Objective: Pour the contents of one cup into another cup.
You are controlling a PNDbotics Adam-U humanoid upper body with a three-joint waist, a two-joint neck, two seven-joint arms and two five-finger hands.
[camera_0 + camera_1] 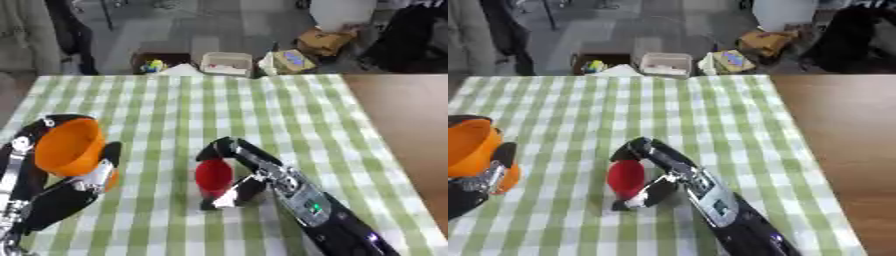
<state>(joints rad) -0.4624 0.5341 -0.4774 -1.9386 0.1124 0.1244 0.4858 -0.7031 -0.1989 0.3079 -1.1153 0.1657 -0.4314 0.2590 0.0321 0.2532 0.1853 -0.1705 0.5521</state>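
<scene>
An orange cup point(70, 146) is held at the left, tilted with its mouth facing up and to the left; my left hand point(52, 187) is curled round it. A red cup point(213, 177) stands on the green checked tablecloth point(262, 110) near the middle front. My right hand point(249, 172) comes in from the lower right and wraps the red cup, fingers arched over its top and thumb at its base. What is inside either cup does not show.
Bare brown table point(402, 120) lies right of the cloth. Beyond the far edge, on the floor, are a white box point(227, 63), a dark bin point(157, 62) and cardboard boxes point(324, 42). A dark figure stands at the far left.
</scene>
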